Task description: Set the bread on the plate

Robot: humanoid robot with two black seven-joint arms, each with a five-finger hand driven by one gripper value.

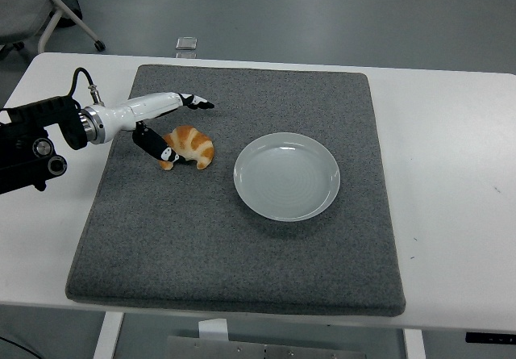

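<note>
A golden croissant [195,144] lies on the left part of the grey mat [234,254]. To its right, a short gap away, sits an empty white plate [286,177]. My left hand [185,130] reaches in from the left and straddles the croissant. Its long fingers [196,102] stretch out just beyond the bread, while the thumb [164,155] lies against its near left end. The hand is open, with the bread between thumb and fingers and still resting on the mat. My right arm does not show.
The mat covers most of the white table [451,173]. A small clear object [186,43] sits just past the table's far edge. A chair base [72,12] stands on the floor at the top left.
</note>
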